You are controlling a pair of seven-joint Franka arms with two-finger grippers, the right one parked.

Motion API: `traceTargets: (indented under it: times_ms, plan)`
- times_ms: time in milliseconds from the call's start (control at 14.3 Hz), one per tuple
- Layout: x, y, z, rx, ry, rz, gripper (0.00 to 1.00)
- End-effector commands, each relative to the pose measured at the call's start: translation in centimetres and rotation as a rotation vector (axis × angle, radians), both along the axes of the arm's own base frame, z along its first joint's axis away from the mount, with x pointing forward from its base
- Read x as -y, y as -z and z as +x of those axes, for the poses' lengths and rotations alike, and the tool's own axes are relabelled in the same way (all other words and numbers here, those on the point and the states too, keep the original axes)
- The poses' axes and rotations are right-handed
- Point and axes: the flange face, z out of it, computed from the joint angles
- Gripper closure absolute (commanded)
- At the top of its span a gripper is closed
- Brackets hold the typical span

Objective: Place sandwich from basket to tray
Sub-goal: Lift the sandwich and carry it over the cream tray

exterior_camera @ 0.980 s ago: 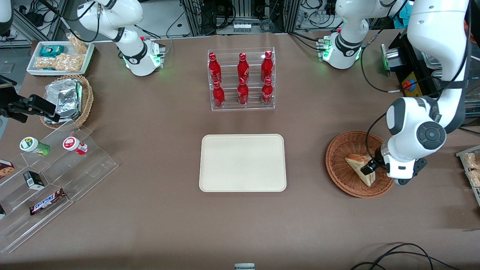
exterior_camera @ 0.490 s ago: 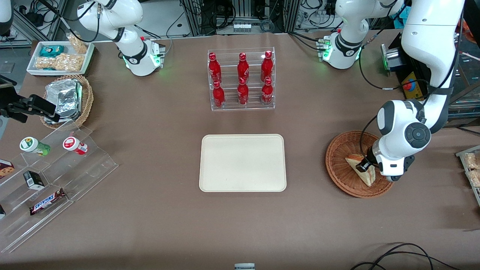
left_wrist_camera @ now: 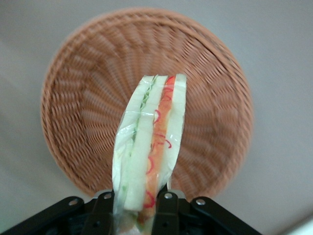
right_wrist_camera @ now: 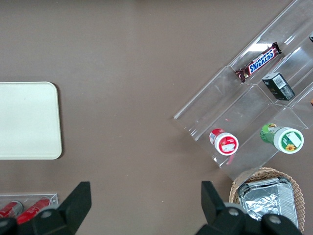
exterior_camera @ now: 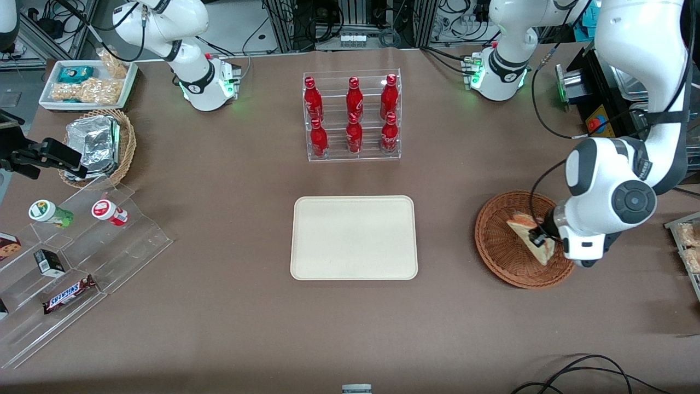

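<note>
- The sandwich (exterior_camera: 529, 236) has come up off the basket (exterior_camera: 500, 257) since a moment ago.
- The gripper (left_wrist_camera: 135, 205) is clamped on it; carrying to the tray (exterior_camera: 354, 238) looks next.

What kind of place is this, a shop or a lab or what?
Most likely a robotics lab staged as a snack counter: bare cables and equipment racks edge the table, which holds a display rack of red bottles. The gripper, above the basket, is shut on the sandwich.
</note>
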Motion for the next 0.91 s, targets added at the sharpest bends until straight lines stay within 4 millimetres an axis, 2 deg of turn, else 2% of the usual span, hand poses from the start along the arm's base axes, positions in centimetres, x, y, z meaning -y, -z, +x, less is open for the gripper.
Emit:
traceTargets:
  times_ms: [0,70,420,560,630,840]
  plan:
    - [8.2,-0.4,-1.2,-0.003,0.054,0.004,0.93]
    - [11.8,-0.2,-1.5,0.003,0.112,-0.002,0.93]
    - [25.8,0.9,-0.9,0.067,0.301,-0.063,0.92]
    - [31.1,1.8,-2.1,0.101,0.376,-0.088,0.92]
    - [33.9,2.8,-3.1,0.132,0.418,-0.106,0.92]
    - [39.8,5.6,-5.4,0.209,0.473,-0.166,0.91]
